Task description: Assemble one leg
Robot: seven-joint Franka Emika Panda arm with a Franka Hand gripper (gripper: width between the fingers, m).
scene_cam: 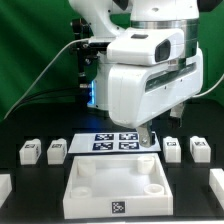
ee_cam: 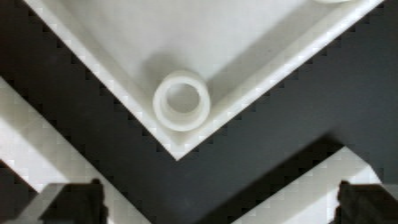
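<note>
The large white tray-like piece [scene_cam: 113,190] lies at the front of the table, with round sockets in its corners. My gripper [scene_cam: 150,138] hangs just behind its far corner on the exterior view's right. In the wrist view, that corner's round socket [ee_cam: 182,102] lies ahead of the gripper [ee_cam: 221,205]. The dark fingertips [ee_cam: 75,203] stand wide apart with black table and parts of two white pieces below between them, so the gripper is open and empty. Small white tagged legs stand in a row: two on the exterior view's left [scene_cam: 30,151] [scene_cam: 57,150] and two on its right [scene_cam: 172,146] [scene_cam: 199,149].
The marker board [scene_cam: 112,142] lies flat behind the tray, partly under the arm. More white pieces show cut off at the exterior view's left edge [scene_cam: 4,186] and right edge [scene_cam: 217,186]. A green curtain and cables are behind.
</note>
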